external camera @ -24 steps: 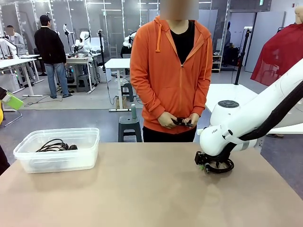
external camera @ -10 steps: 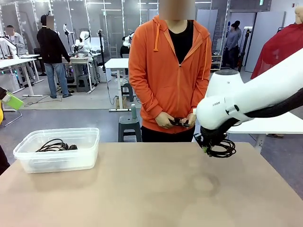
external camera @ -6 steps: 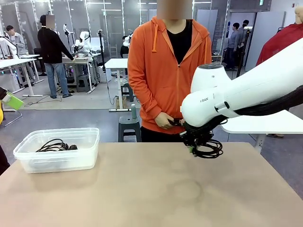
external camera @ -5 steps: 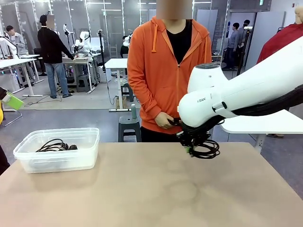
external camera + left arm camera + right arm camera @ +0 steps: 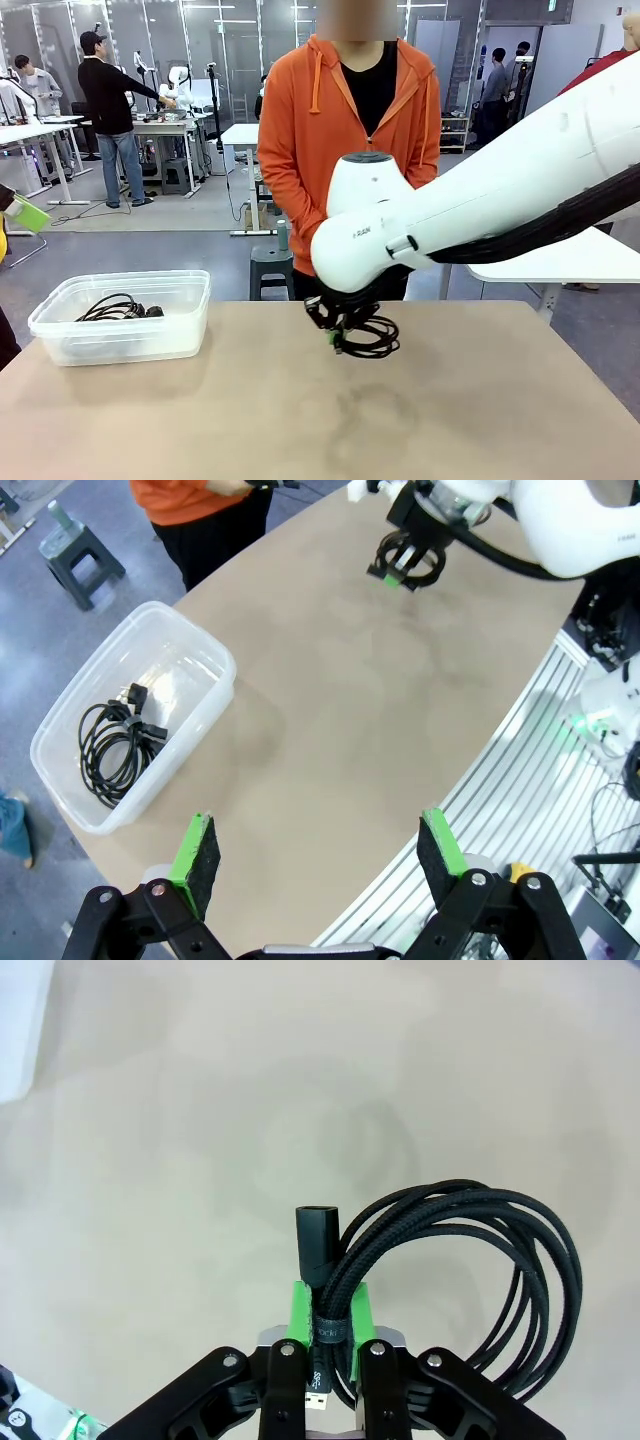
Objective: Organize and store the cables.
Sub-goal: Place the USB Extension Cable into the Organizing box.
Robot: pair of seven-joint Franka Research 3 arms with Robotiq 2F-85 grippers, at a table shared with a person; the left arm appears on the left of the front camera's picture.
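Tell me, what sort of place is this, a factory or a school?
Most likely a robotics research lab. A white robot arm holds a coiled black cable in its end effector above a tan table, a clear plastic tub holds another cable, and white work tables stand behind.

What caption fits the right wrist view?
Right gripper shut on a coiled black cable, held above the tan table.

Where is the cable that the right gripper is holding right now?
In the front view, the coiled cable hangs from the shut right gripper above the middle of the table, just in front of the person and well right of the plastic bin.
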